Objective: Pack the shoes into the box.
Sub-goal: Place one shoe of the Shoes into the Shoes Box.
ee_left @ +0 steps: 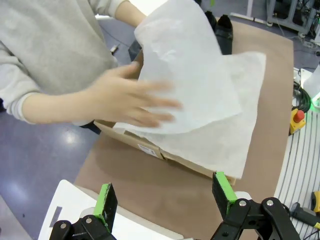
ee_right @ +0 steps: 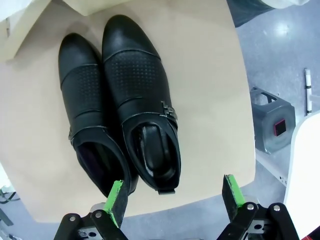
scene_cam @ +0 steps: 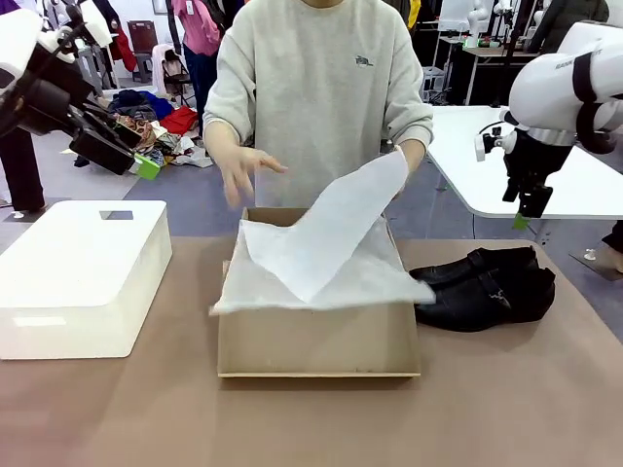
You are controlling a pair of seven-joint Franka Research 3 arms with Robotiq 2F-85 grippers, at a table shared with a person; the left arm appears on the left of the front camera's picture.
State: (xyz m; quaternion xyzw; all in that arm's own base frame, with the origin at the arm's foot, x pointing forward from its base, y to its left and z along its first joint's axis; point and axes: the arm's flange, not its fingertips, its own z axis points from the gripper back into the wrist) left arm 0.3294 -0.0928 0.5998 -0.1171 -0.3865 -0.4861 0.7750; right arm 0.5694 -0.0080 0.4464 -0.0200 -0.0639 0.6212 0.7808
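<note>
Hovering left gripper (scene_cam: pixel 141 161): raised at the table's left, above the bin (scene_cam: pixel 78 272), tilted toward the box; fingers spread wide, holding nothing; box well ahead of them.
Person's hand (scene_cam: pixel 243 173): blurred over the box's far edge; other hand (scene_cam: pixel 413 154) lifts a tissue sheet.
Box (scene_cam: pixel 316 341): mid-table, open, tissue (scene_cam: pixel 331 243) draped over its sides.
Shoes (scene_cam: pixel 487 287): side by side on the table, just right of the box, outside it.
Right gripper (scene_cam: pixel 523 216): pointing down, high above the shoes; fingers released wide, empty.
</note>
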